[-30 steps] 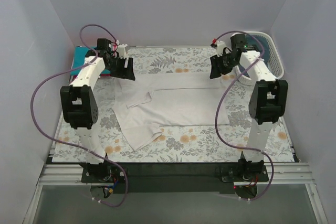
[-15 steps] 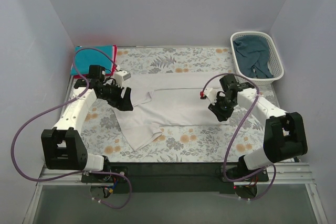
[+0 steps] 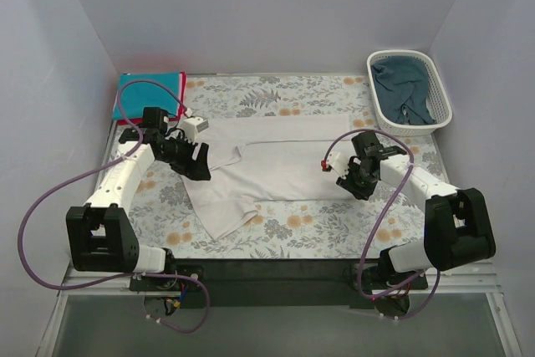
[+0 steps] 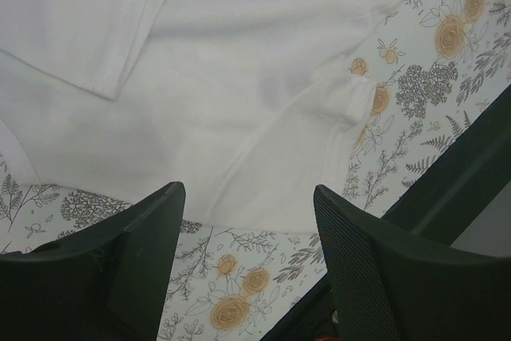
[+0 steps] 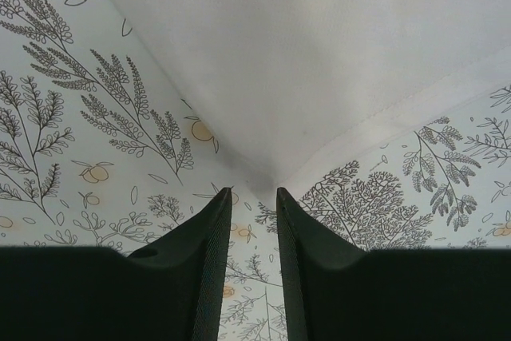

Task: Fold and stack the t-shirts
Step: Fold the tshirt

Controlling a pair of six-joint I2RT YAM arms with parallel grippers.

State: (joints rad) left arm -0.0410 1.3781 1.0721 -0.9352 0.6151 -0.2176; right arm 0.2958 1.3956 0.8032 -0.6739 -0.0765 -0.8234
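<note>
The white t-shirt is lying spread across the middle of the flowered tablecloth, with one sleeve folded in over the body and another sticking out toward the near edge. The left gripper is hovering over the shirt's left side. In the left wrist view its fingers are standing wide apart with nothing between them, and white cloth is filling the space ahead of them. The right gripper is sitting low at the shirt's near right corner. In the right wrist view its fingers are parted only by a narrow slit through which the tablecloth is showing. The shirt's corner is pointing right at that slit, and nothing is visibly pinched. A teal t-shirt is lying on a red one at the far left corner. A dark blue-teal t-shirt is sitting in the white basket at the far right.
</note>
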